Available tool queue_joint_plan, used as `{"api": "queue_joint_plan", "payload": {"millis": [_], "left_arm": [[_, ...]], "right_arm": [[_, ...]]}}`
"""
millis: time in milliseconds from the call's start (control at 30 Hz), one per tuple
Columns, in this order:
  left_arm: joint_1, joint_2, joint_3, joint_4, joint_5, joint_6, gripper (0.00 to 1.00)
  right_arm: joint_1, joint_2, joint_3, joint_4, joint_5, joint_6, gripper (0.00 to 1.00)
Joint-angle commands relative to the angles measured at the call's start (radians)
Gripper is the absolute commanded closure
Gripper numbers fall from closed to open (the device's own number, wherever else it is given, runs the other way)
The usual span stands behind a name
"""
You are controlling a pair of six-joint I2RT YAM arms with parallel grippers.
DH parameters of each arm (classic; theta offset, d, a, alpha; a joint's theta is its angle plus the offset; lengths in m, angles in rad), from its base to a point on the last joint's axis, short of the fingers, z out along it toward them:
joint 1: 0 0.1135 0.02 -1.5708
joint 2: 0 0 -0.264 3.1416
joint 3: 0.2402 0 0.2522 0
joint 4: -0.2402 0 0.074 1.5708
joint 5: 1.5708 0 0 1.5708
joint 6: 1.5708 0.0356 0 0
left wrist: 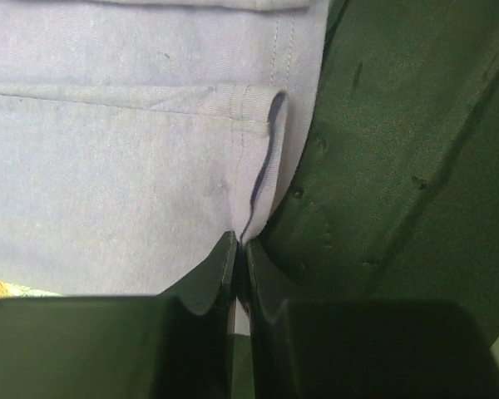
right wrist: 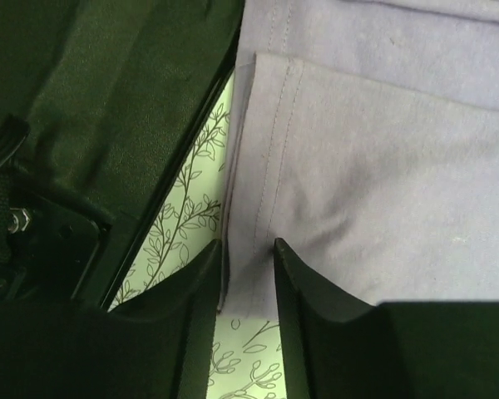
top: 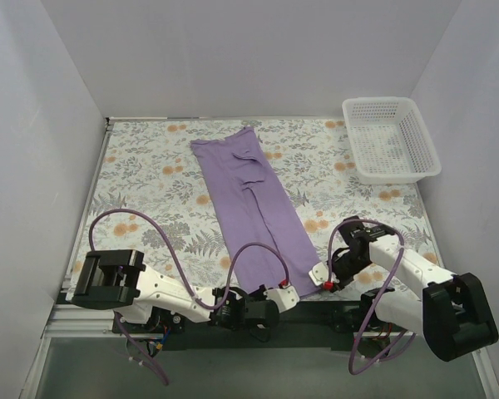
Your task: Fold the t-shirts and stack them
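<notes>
Top external view is showing the t-shirt (top: 254, 208) lying lengthwise on the table (top: 150, 191). The left gripper (left wrist: 241, 243) is pinching its near hem; the right gripper (right wrist: 248, 248) is straddling it, jaws narrowly apart.

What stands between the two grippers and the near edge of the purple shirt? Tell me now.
Nothing visible. The left gripper is shut on the near hem of the t-shirt at one corner; the right gripper straddles the hem at the other corner, cloth between its open jaws.
</notes>
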Motion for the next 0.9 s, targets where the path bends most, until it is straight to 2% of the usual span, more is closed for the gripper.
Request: {"api": "queue_joint_plan", "payload": {"millis": [0, 33, 100, 133, 233, 300, 333, 400, 433, 467, 600, 633, 700, 867], "left_arm": [[0.01, -0.052, -0.031, 0.058, 0.04, -0.022, 1.0], [0.011, -0.06, -0.039, 0.062, 0.047, -0.025, 1.0], [0.02, -0.096, -0.057, 0.081, 0.076, -0.028, 1.0], [0.027, -0.113, -0.075, 0.085, 0.087, -0.027, 1.0], [0.071, -0.207, -0.097, 0.093, 0.158, -0.004, 1.0], [0.14, -0.291, -0.105, 0.096, 0.208, 0.035, 1.0], [0.171, -0.32, -0.108, 0.096, 0.277, 0.048, 1.0], [0.282, -0.395, -0.112, 0.098, 0.342, 0.102, 1.0], [0.324, -0.417, -0.112, 0.099, 0.397, 0.125, 1.0], [0.405, -0.447, -0.108, 0.096, 0.42, 0.143, 1.0], [0.597, -0.469, -0.097, 0.099, 0.483, 0.237, 1.0], [0.635, -0.46, -0.099, 0.105, 0.486, 0.265, 1.0], [0.761, -0.443, -0.103, 0.135, 0.541, 0.288, 1.0], [1.028, -0.356, -0.099, 0.257, 0.607, 0.311, 1.0]], "right_arm": [[0.022, 0.007, -0.058, 0.143, 0.095, 0.068, 0.64], [0.02, 0.012, -0.054, 0.146, 0.094, 0.082, 0.69], [0.02, 0.01, -0.036, 0.138, 0.086, 0.102, 0.96], [0.019, -0.008, -0.028, 0.135, 0.077, 0.125, 0.99], [0.02, -0.054, 0.036, 0.095, 0.014, 0.161, 0.99], [0.02, -0.057, 0.099, 0.063, -0.047, 0.204, 0.99], [0.02, -0.04, 0.172, 0.06, -0.066, 0.253, 0.99], [0.022, -0.005, 0.247, 0.068, -0.102, 0.304, 0.99], [0.022, 0.054, 0.293, 0.074, -0.11, 0.359, 0.99], [0.022, 0.091, 0.38, 0.095, -0.116, 0.397, 0.99], [0.048, 0.326, 0.628, 0.173, -0.078, 0.609, 0.99], [0.052, 0.414, 0.666, 0.212, -0.066, 0.678, 0.99], [0.057, 0.493, 0.78, 0.252, -0.035, 0.761, 0.99], [0.063, 0.717, 0.985, 0.305, 0.029, 0.887, 0.99]]}}
